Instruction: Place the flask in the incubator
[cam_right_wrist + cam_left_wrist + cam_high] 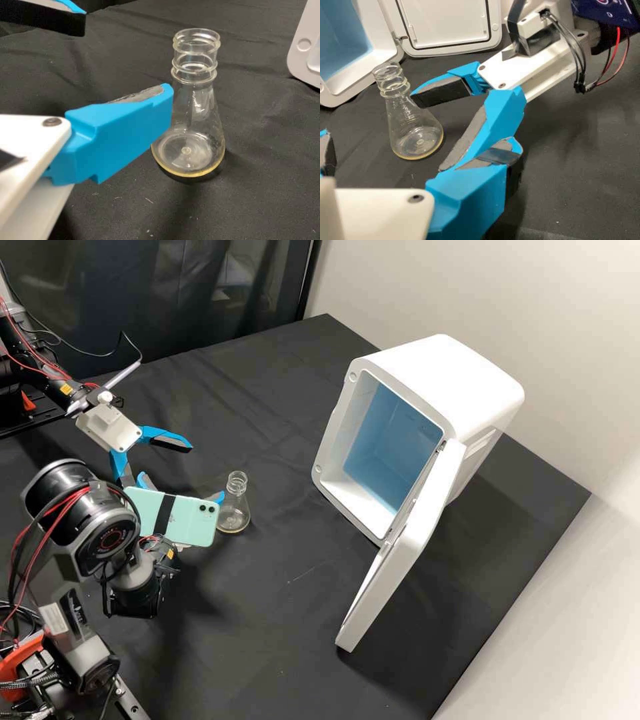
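Observation:
A clear, empty conical flask (234,505) (412,125) (192,120) stands upright on the black bench. To its right is the white incubator (460,393) with a pale blue inside; its door (407,540) hangs open towards the bench front. My right gripper (212,499) (431,134) is open, low on the bench. Its fingertips (150,107) are right beside the flask and nothing is held. My left gripper (157,463) hovers open, higher and left of the flask.
A mint-green phone (177,517) is mounted on the right arm's wrist. Both arm bases and red cables (40,533) crowd the bench's left side. The open door takes up the bench in front of the incubator. The bench's right edge (533,560) meets a white wall.

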